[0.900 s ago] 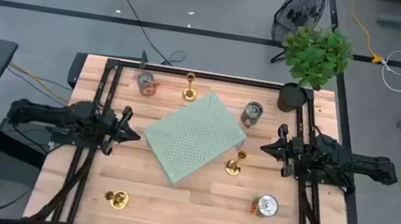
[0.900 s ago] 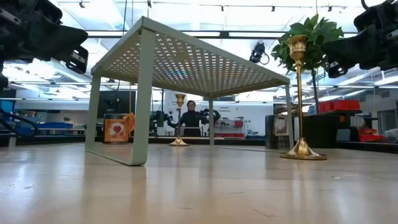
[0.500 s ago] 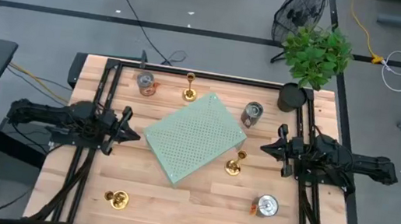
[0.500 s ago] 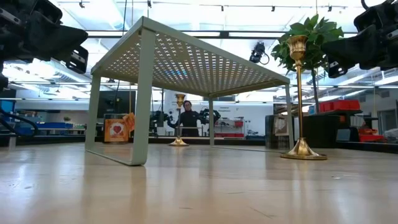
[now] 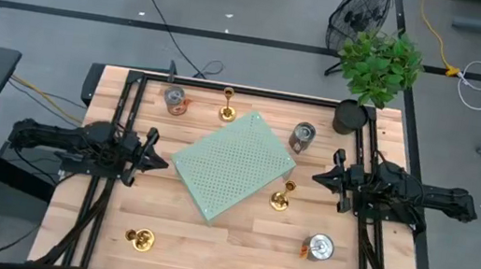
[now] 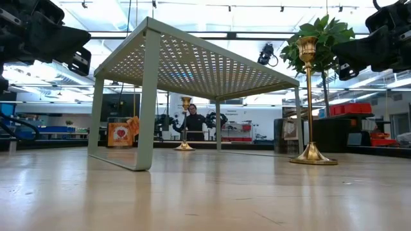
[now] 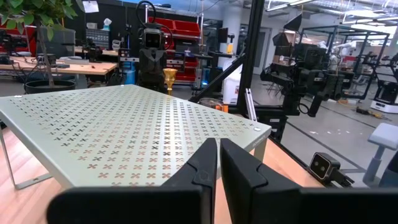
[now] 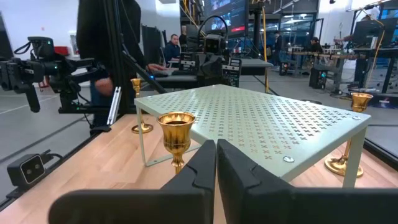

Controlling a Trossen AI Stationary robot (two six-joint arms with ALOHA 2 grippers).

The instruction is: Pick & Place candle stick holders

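Both end effectors, left and right, sit pinched narrow, empty; the right should widen before reaching the nearest candle stick holder.

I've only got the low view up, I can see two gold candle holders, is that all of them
Observer: No, three. The third candle holder stands at the table's near left corner, outside your view.
Operator: Is either arm holding one?
Observer: No. The left gripper and right gripper flank the green rack, fingers shut on nothing.
Operator: Anything else on the table?
Observer: Three tin cans; one can lies near the right front.
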